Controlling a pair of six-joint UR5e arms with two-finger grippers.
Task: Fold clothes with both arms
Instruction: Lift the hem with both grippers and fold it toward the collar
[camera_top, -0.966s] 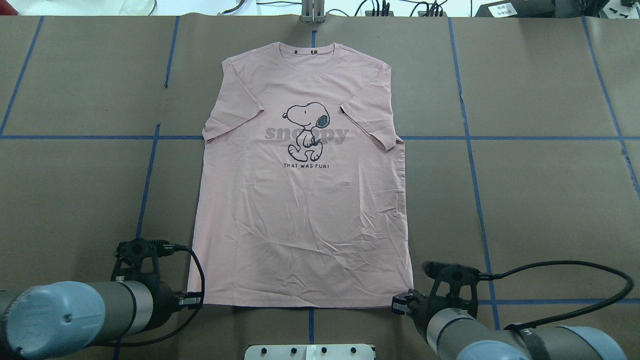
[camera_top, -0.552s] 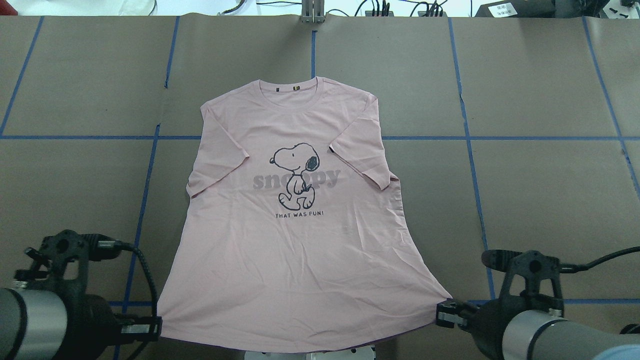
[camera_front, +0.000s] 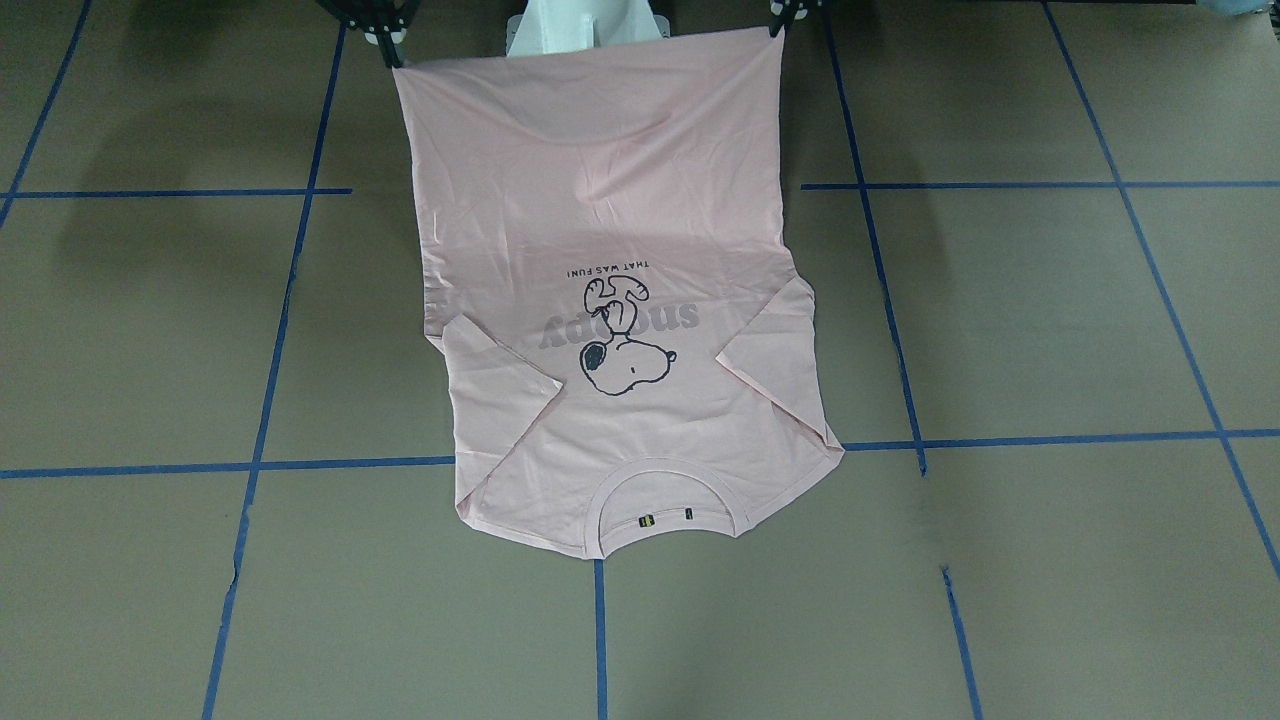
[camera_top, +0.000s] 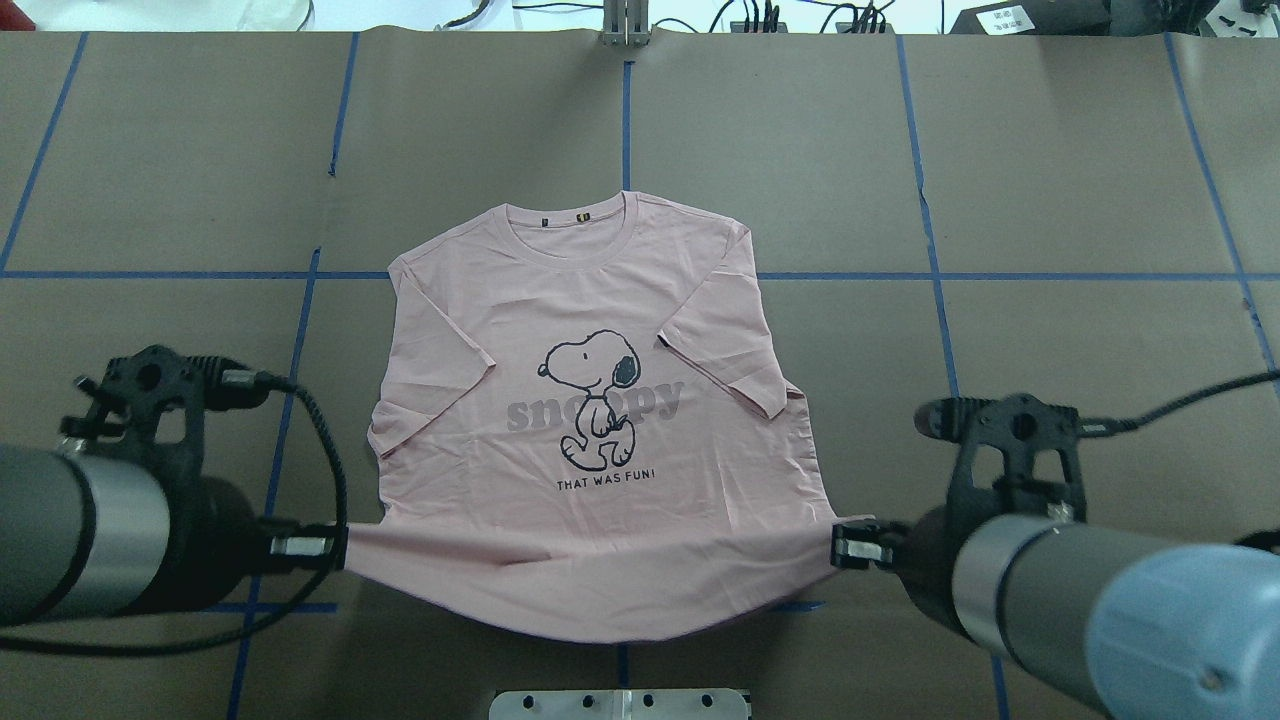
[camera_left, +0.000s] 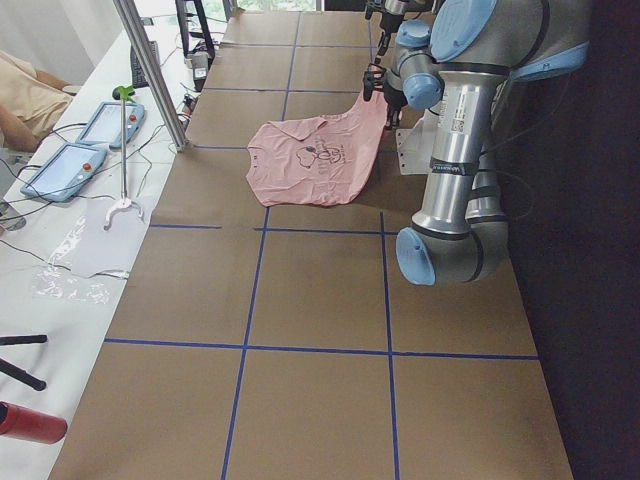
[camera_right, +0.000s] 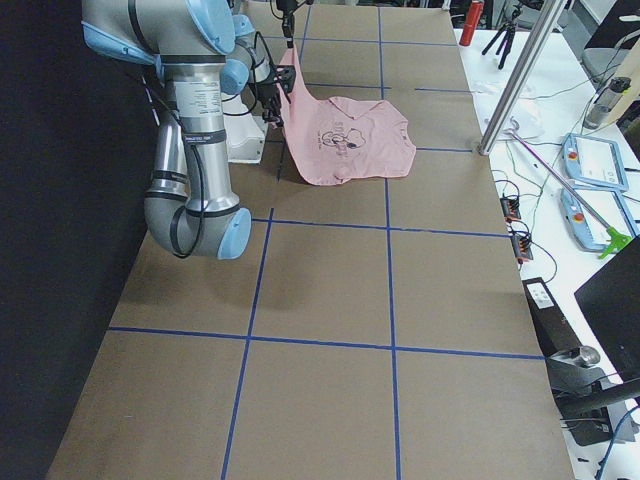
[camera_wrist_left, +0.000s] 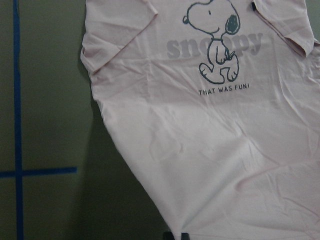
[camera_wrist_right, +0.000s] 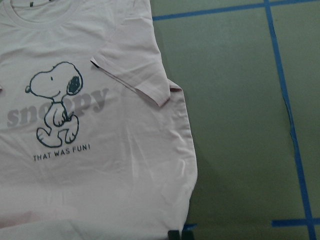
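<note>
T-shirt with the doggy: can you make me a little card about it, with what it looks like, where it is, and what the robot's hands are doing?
thing: pale pink T-shirt with a cartoon dog print
left hand: shut on one bottom corner
right hand: shut on the other bottom corner
bottom edge: lifted off the table, stretched between the two hands
collar end: lying on the table, print facing up
sleeves: both folded in over the front
</note>
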